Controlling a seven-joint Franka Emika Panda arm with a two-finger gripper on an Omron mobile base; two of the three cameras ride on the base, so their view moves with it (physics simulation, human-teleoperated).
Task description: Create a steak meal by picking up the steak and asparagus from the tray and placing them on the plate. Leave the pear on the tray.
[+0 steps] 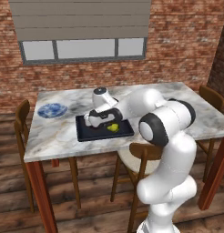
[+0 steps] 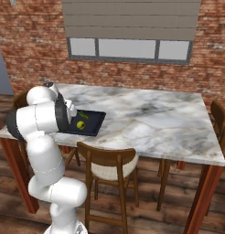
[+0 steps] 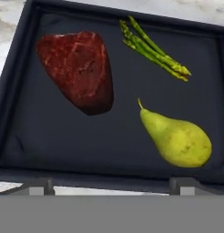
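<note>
Hand [image 3: 109, 184] fingertips, spread wide with nothing between them, sit nearest the lens, hovering over the tray [image 3: 22, 59] near rim. Left to right on the tray: steak [image 3: 79, 70], asparagus [image 3: 152, 50], pear [image 3: 180, 139]. Risk: descending right of centre would catch the pear. Arm reaches forward, wrist pitched down. Plate [image 1: 52, 110] lies well left on the tabletop [image 1: 145, 93].

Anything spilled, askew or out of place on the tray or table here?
Nothing stands out. The steak, asparagus and pear lie apart on the tray, none over the rim. The plate sits flat on the table.
</note>
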